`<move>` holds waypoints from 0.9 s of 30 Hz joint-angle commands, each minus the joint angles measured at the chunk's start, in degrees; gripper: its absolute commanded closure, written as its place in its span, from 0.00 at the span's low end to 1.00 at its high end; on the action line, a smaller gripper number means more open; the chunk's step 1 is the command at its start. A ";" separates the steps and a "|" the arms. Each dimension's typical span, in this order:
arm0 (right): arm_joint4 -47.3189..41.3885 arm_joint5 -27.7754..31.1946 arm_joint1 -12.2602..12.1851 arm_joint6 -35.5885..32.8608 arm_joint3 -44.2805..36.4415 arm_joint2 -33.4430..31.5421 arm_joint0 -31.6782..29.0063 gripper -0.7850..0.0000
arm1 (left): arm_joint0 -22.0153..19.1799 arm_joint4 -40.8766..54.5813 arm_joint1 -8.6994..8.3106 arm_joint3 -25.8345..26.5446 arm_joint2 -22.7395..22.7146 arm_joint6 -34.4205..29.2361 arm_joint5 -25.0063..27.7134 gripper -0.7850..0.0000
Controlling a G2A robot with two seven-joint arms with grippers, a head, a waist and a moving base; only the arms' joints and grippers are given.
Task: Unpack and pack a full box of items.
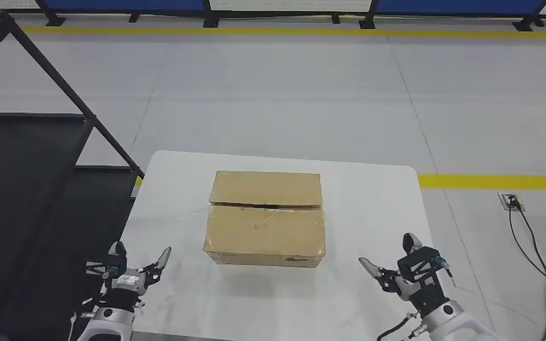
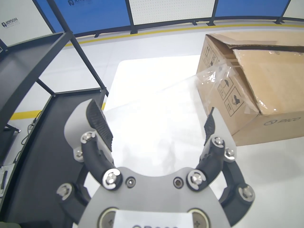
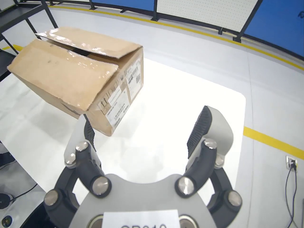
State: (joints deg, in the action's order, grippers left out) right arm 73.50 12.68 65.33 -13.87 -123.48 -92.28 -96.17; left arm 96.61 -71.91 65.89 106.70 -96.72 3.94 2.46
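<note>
- The cardboard box [image 1: 266, 217] sits mid-table on the white table [image 1: 171, 192], its long side facing us, well apart from both grippers.
- Our left gripper [image 2: 152, 110] and right gripper [image 3: 144, 116] hang over the table's near corners. The fingers of both are spread wide and hold nothing.
- As we judge it, the step in hand is opening the box. Its top flaps [image 1: 265, 187] lie down, with a dark seam [image 1: 266, 205] gaping slightly between them.
- To do it well, we should slip one fingertip into that seam and lift the near flap first, with the other gripper steadying the box so it does not slide.
- Loose clear tape [image 2: 215, 73] hangs at the left end and may snag.
- We count one box, two top flaps, two grippers and one table.
</note>
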 commanded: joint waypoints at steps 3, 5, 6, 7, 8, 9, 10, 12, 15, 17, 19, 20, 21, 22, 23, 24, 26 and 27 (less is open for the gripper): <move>1.07 -0.30 0.00 0.07 0.15 -0.03 -0.02 0.00 | 0.01 -0.03 0.00 -0.02 0.05 0.02 0.01 0.00; 1.07 -0.30 0.00 0.07 0.15 -0.03 -0.02 0.00 | 0.01 -0.03 0.00 -0.02 0.05 0.02 0.01 0.00; 1.07 -0.30 0.00 0.07 0.15 -0.03 -0.02 0.00 | 0.01 -0.03 0.00 -0.02 0.05 0.02 0.01 0.00; 1.07 -0.30 0.00 0.07 0.15 -0.03 -0.02 0.00 | 0.01 -0.03 0.00 -0.02 0.05 0.02 0.01 0.00; 0.04 -0.01 0.04 0.22 0.30 0.24 -0.01 0.00 | -0.10 0.41 0.03 -0.20 0.15 -0.14 0.03 0.00; -3.70 0.48 0.16 0.37 1.19 0.51 0.67 0.00 | -1.09 1.84 0.14 -0.81 0.43 -0.82 -0.30 0.00; -7.40 1.71 0.22 -0.19 2.05 0.71 1.87 0.00 | -2.35 2.58 0.25 -1.32 0.83 -1.60 -1.08 0.00; -17.26 4.88 0.31 -2.37 4.08 1.20 4.95 0.00 | -4.27 5.46 0.41 -1.49 1.58 -2.81 -0.13 0.00; -30.56 7.95 0.22 -9.73 7.25 1.66 10.52 0.00 | -7.19 8.34 0.43 -1.44 1.45 -4.63 1.71 0.00; -39.67 8.68 0.21 -15.37 9.44 3.06 14.27 0.00 | -9.07 9.42 0.37 -1.45 1.43 -6.01 3.35 0.00; -46.45 8.34 0.18 -20.49 11.80 4.51 18.04 0.00 | -10.86 11.21 0.37 -1.73 1.47 -7.64 4.45 0.00; -49.32 7.23 0.22 -22.27 13.42 5.21 19.88 0.00 | -11.60 12.50 0.36 -1.95 1.36 -8.32 5.25 0.00; -51.49 6.55 0.25 -24.10 14.95 6.10 21.83 0.00 | -12.19 13.69 0.36 -2.20 1.14 -8.96 5.59 0.00; -53.27 5.84 0.30 -25.54 16.81 6.98 23.70 0.00 | -12.57 14.41 0.35 -2.25 0.97 -9.37 5.99 0.00; -54.04 4.82 0.36 -26.19 18.75 7.69 25.67 0.00 | -12.66 15.02 0.35 -2.29 0.73 -9.43 6.26 0.00; -53.92 3.85 0.44 -26.60 20.55 8.66 27.28 0.00 | -12.49 15.57 0.36 -2.24 0.53 -9.30 6.59 0.00; -54.82 2.24 0.70 -26.88 23.14 10.76 29.69 0.00 | -11.68 16.62 0.36 -2.41 0.09 -8.91 7.59 0.00; -54.85 1.75 0.80 -26.82 24.34 11.65 30.74 0.00 | -11.29 17.10 0.34 -2.63 -0.09 -9.03 8.27 0.00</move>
State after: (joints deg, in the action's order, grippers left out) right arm 18.78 15.05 66.01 -40.81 -100.61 -81.72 -66.76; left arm 84.79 -55.39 66.24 104.32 -96.59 -5.07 9.97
